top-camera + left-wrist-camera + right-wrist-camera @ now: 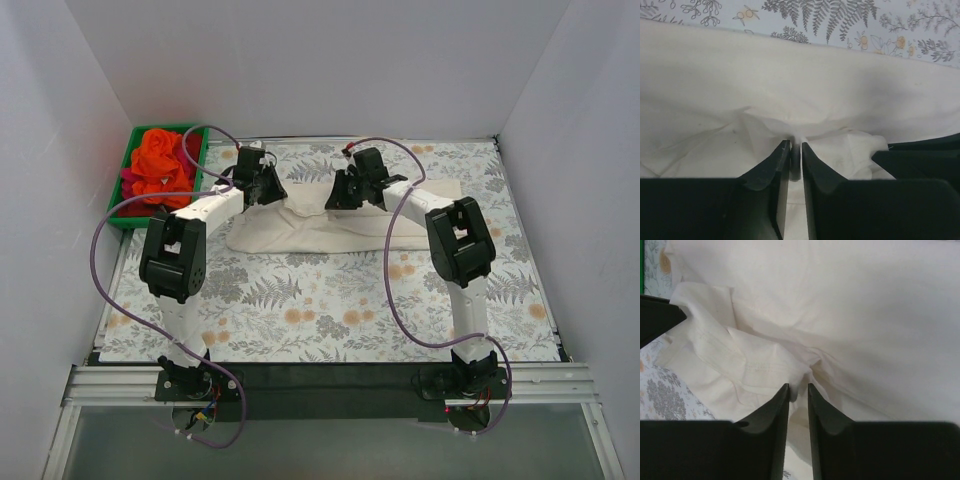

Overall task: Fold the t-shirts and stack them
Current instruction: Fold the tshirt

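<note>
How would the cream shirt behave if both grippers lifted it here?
Likely floppy: the cream shirt puckers into creases at the left gripper and right gripper. It would probably sag between them, as it lies in limp folds. Probably light too: the cloth looks thin.

top external: high above and behind the arm bases, facing down and forward, far enough to take in the whole floral tablecloth; left arm on the left, right arm on the right.
left wrist: looks along its own fingers, very near the cream t-shirt; tablecloth strip at the top edge.
right wrist: equally near, own fingers at the bottom edge, shirt filling most of the view.
shared: all three see the cream t-shirt.
</note>
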`<state>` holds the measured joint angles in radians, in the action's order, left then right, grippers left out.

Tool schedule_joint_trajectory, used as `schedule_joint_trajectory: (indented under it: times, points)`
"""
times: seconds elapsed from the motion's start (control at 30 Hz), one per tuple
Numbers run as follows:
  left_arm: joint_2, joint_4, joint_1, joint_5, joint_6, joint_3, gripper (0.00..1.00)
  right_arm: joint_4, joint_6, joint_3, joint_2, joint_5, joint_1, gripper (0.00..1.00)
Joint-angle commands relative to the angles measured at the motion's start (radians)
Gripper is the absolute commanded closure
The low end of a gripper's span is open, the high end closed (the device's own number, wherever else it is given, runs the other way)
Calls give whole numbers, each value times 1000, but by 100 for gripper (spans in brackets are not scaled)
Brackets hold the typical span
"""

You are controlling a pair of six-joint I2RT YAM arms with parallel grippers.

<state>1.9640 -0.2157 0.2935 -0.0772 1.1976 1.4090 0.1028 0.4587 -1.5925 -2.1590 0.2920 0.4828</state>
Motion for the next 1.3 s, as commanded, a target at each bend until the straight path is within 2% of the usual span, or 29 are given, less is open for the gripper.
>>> schedule_joint_trajectory:
  times: [0.0,0.03,0.07,0.13,0.23,0.27,0.3,0.4,0.5,0.63,0.8,1.07,1.27]
  points:
    - [-8,79,-7,-77,33,31,80,-48,6,-11,56,-20,-16,74]
    - [-11,108,-8,-90,40,27,76,-49,2,-6,63,-33,-16,71]
    - [-13,124,-7,-98,55,21,67,-49,-9,-3,67,-36,-19,66]
    - [-16,166,-7,-128,66,7,63,-48,-28,6,85,-45,-19,62]
    - [-28,209,-7,-176,74,-21,43,-45,-97,31,114,-44,-20,58]
    - [-37,210,-7,-176,71,-31,37,-41,-126,40,125,-39,-19,56]
    - [-65,238,-7,-164,65,-62,26,-32,-176,60,145,-37,-21,56]
    - [-137,227,-27,-95,54,-116,16,-5,-259,130,206,-82,-21,56]
    - [-212,168,-69,-49,65,-191,16,20,-311,180,260,-103,-21,56]
    - [-283,83,-90,62,-7,-281,17,66,-373,248,304,-135,-26,55]
    - [-343,35,-93,181,-78,-369,23,80,-338,342,378,-220,-78,55]
    - [-359,-11,-93,209,-130,-423,26,94,-218,480,488,-318,-309,57]
    - [-361,-22,-93,215,-142,-462,26,106,-127,549,541,-309,-472,57]
